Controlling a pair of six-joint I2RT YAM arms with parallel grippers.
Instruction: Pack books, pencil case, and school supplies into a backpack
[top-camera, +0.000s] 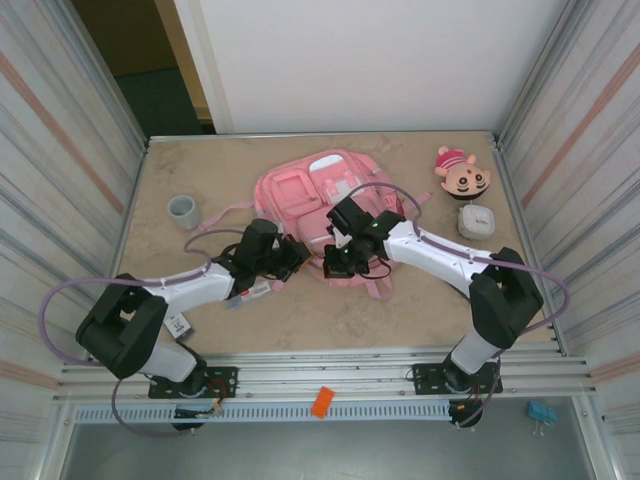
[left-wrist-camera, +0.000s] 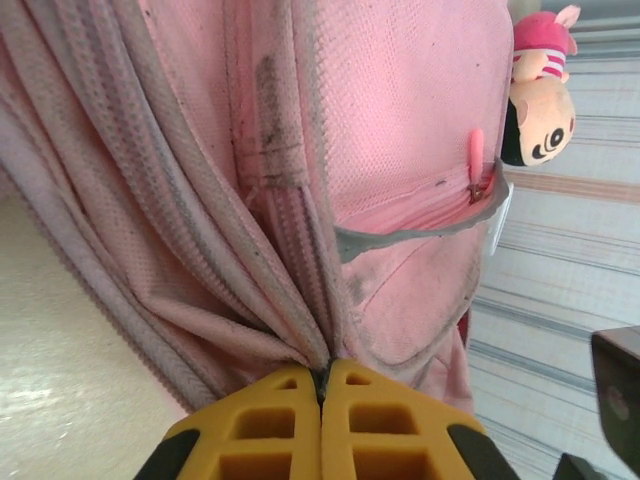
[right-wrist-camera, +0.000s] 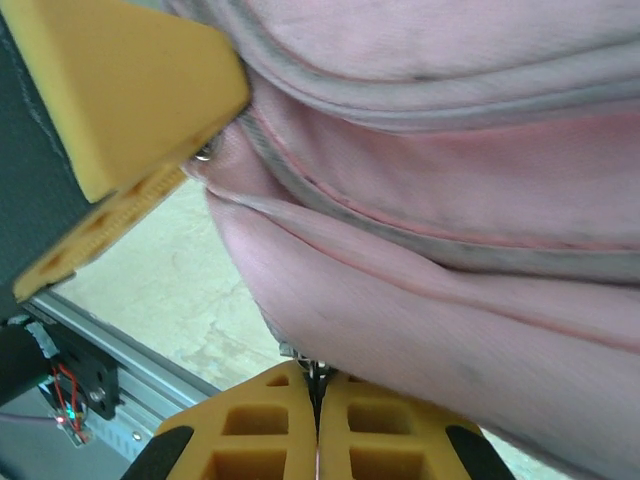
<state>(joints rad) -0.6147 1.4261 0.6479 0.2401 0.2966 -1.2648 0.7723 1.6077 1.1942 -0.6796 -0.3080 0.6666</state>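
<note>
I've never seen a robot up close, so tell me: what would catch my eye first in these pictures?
The large pink fabric backpack lies in the middle of the beige table. At its near edge the yellow-fingered left pincer is pinched shut on a fold of its fabric, and the right pincer on a metal zipper pull. A pink-and-tan plush head sits near the far right corner, a small grey cup at the left.

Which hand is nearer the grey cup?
Left. The left hand pinches the near edge of the backpack, right of the grey cup; the right hand pinches a zipper pull farther right.
</note>
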